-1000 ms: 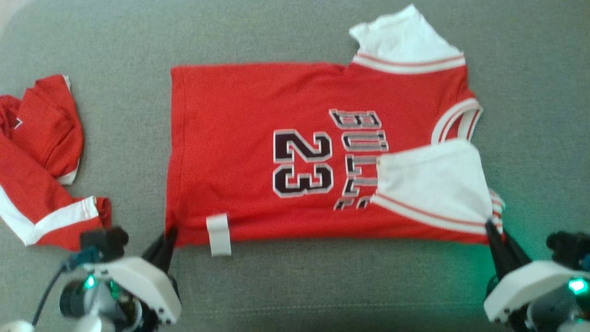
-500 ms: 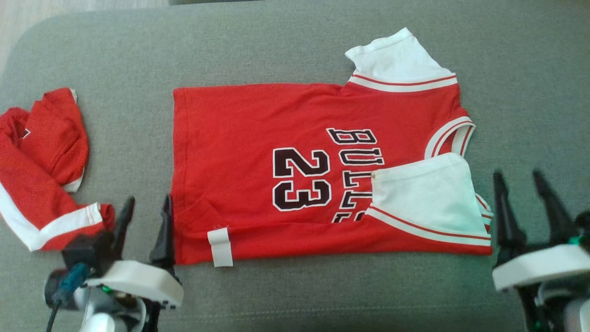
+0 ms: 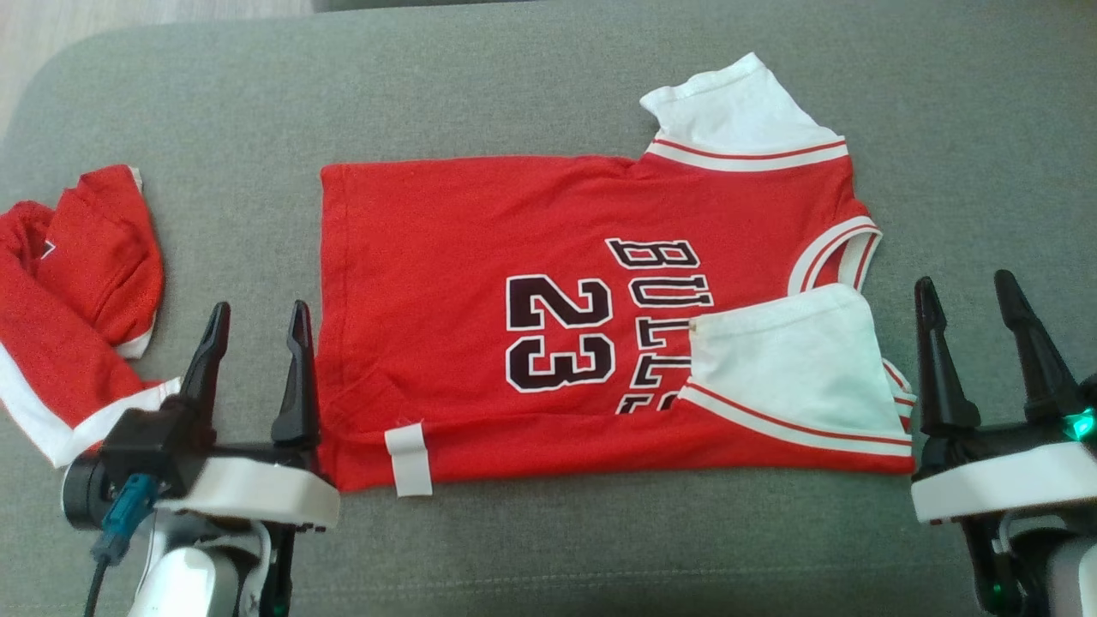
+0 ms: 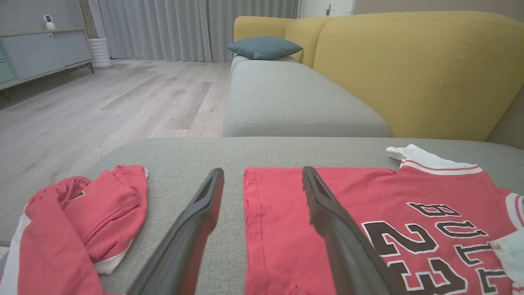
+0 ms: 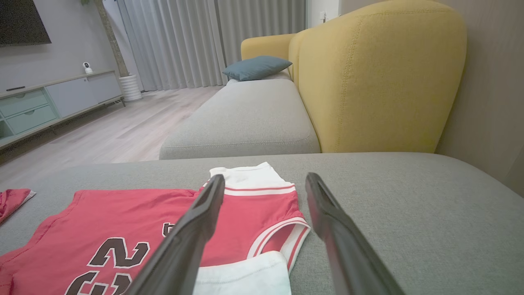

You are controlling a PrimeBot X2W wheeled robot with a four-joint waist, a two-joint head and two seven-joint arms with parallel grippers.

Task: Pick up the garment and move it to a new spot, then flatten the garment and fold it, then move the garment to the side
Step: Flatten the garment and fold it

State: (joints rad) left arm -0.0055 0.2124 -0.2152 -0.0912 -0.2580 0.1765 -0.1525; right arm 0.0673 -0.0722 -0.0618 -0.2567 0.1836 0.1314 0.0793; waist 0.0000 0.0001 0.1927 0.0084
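Observation:
The garment (image 3: 480, 257) is a red jersey with "23" and white sleeves, lying flat on the grey cushion (image 3: 548, 94), its near long edge folded over. My left gripper (image 3: 260, 310) stands open just left of the hem's near corner, with nothing between its fingers. In the left wrist view, the left gripper (image 4: 263, 172) straddles the hem edge of the garment (image 4: 393, 192) from above. My right gripper (image 3: 964, 281) is open just right of the folded white sleeve, apart from the cloth. The right wrist view has the right gripper (image 5: 266, 177) over the collar end of the garment (image 5: 123, 213).
Crumpled red shorts (image 3: 77, 283) with white trim lie at the cushion's left end, close to my left gripper. A yellow backrest (image 4: 409, 69) and a blue pillow (image 4: 264, 47) stand beyond the cushion. Wooden floor (image 3: 128, 13) starts past the far left corner.
Both grippers were shut on the garment's near corners a second ago. They have let go, opened wide and lifted off the cloth. The head camera has also tilted slightly.

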